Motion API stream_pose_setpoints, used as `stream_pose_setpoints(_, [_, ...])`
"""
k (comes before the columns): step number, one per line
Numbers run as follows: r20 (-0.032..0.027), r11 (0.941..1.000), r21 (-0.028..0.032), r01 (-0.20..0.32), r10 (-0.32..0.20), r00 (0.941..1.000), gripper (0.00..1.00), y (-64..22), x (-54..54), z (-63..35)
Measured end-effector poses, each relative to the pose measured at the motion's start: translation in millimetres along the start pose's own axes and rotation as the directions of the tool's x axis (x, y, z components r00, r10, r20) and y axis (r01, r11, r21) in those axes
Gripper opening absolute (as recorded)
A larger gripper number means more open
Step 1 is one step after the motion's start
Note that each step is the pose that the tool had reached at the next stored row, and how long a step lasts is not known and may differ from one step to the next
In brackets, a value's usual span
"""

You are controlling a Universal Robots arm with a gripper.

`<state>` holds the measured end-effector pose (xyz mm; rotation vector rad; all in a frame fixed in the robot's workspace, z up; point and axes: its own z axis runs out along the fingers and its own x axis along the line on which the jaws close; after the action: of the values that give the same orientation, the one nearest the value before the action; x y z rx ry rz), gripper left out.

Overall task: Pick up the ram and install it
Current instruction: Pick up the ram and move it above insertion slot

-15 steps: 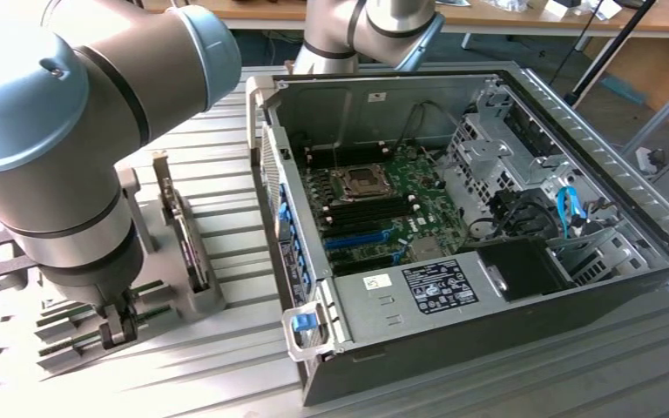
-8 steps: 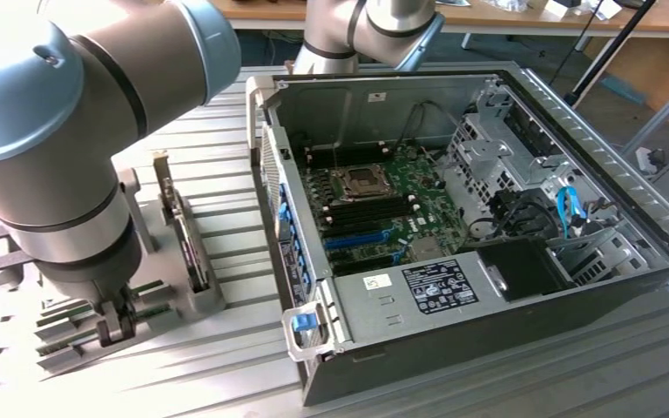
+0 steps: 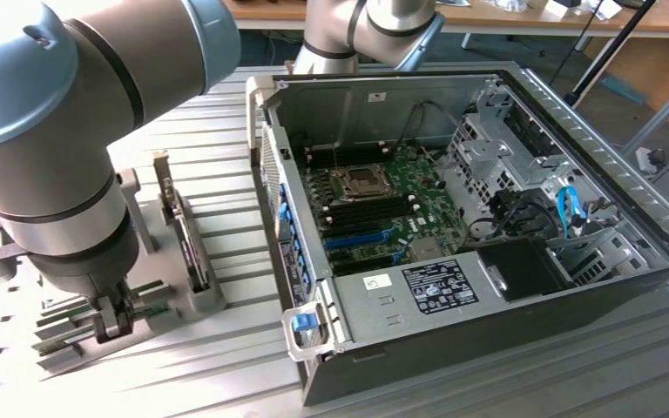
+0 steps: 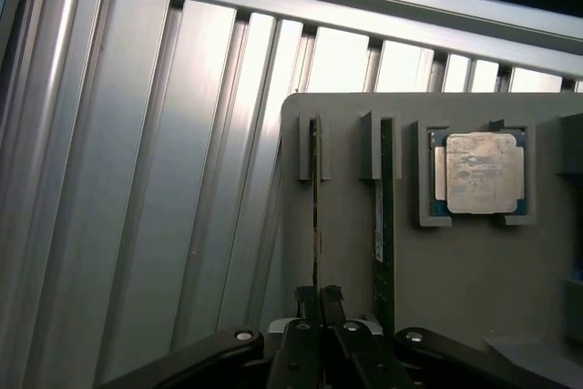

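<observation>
The ram (image 4: 315, 189) is a thin green stick standing on edge in a slot of the grey holder (image 4: 346, 252). My gripper (image 4: 319, 294) is down over the middle of it, fingers shut on its thin edge. A second stick alike (image 4: 383, 216) stands in the neighbouring slot, apart from the fingers. In the exterior view my gripper (image 3: 114, 319) reaches down to the holder at the exterior view's left, where the green ram (image 3: 146, 291) shows beside the fingers. The stick still sits in its slot.
A square silver processor chip (image 4: 478, 173) lies in a recess of the holder. An upright expansion card (image 3: 184, 233) stands beside my arm. The open computer case (image 3: 567, 131) with its motherboard (image 3: 387, 209) lies at the exterior view's right on the ribbed aluminium table (image 3: 230, 366).
</observation>
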<state>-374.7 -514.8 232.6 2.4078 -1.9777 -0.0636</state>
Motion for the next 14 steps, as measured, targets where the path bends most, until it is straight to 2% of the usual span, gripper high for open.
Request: stream_pose_setpoints(14, [0.0,1.0,-0.0001,0.0,0.0,1.0,0.12,0.8,-0.3,-17.9])
